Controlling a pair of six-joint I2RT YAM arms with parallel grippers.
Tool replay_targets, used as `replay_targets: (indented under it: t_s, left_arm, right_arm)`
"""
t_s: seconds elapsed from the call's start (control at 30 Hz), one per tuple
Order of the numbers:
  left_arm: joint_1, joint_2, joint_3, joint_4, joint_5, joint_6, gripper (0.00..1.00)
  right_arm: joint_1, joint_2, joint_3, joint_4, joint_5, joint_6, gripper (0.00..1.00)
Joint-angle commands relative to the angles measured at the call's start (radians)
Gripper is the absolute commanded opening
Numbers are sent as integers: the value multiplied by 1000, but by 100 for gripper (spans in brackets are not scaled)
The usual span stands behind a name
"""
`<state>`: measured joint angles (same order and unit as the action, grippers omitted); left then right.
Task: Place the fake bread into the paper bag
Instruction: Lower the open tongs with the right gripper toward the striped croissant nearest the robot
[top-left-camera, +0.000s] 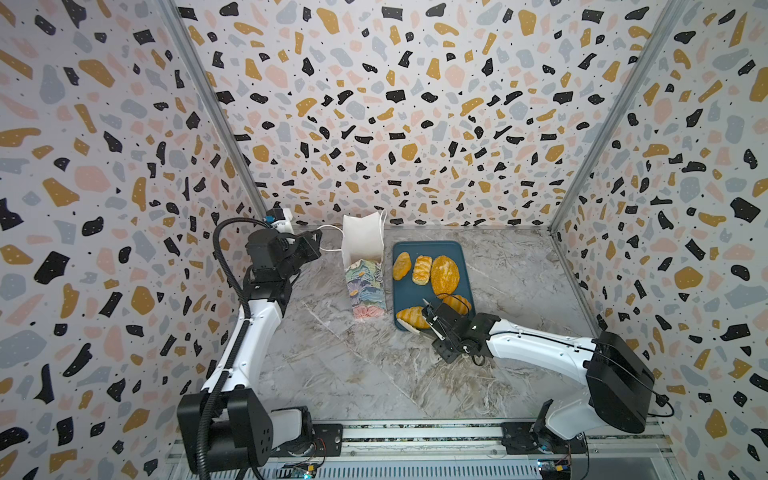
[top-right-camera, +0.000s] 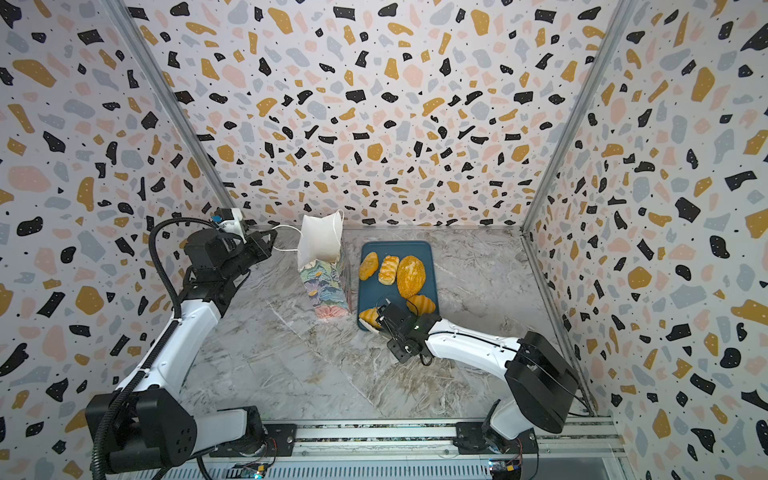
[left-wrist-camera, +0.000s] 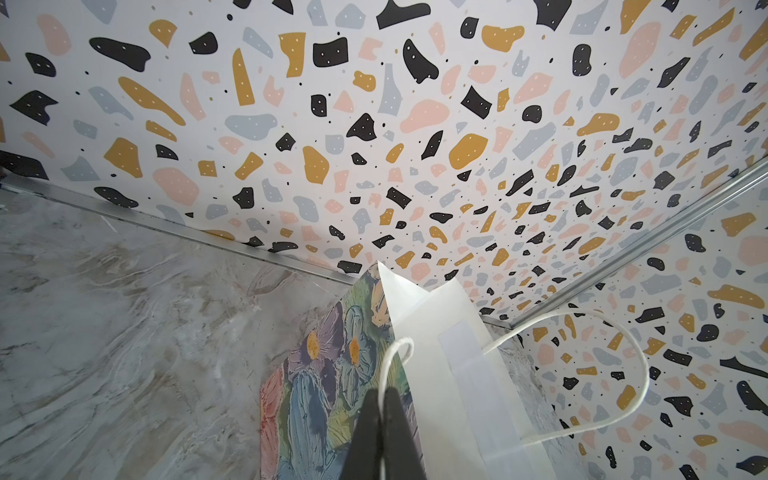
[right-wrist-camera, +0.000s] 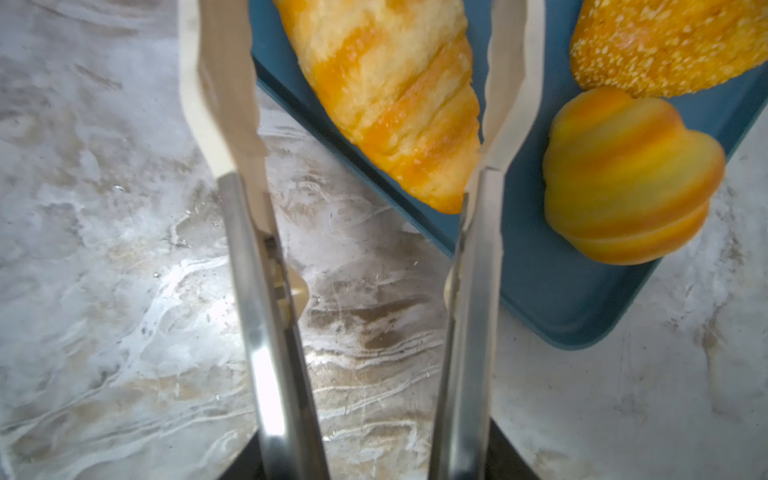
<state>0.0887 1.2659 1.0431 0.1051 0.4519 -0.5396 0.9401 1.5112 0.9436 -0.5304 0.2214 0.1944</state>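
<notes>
The paper bag (top-left-camera: 365, 286) (top-right-camera: 328, 286) (left-wrist-camera: 324, 386) stands open left of the tray, floral outside and white inside. My left gripper (top-left-camera: 318, 241) (left-wrist-camera: 381, 395) is shut on its white cord handle (left-wrist-camera: 395, 353) and pulls that side out. My right gripper (top-left-camera: 440, 322) (right-wrist-camera: 376, 457) is shut on metal tongs (right-wrist-camera: 257, 332) with cream tips. The tips straddle a croissant (top-left-camera: 411, 316) (right-wrist-camera: 386, 91) at the tray's near edge; one tip touches it, the other stands apart. A ridged roll (top-left-camera: 457, 303) (right-wrist-camera: 627, 178) and a seeded loaf (top-left-camera: 444, 276) lie beside it.
The dark-blue tray (top-left-camera: 428, 249) (right-wrist-camera: 540, 270) also holds a plaited pastry (top-left-camera: 422, 270) and another roll (top-left-camera: 402, 266) at its far end. Patterned walls close in the marble table at the back and both sides.
</notes>
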Motion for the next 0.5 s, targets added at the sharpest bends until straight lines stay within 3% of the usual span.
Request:
replay_targets:
  t_s: [0.0,0.27,0.47]
  left_arm:
    - [-3,-6,8,36,23,-5,0]
    - [-3,-1,5,47,28,6,0]
    - [-3,-8,2,59,27,29,0]
  right_arm:
    - [-4,4,35,-18,12,-10,42]
    - [-4,-31,9,14,25,-26,24]
    - [-7,-111,-25,70,25,-47,23]
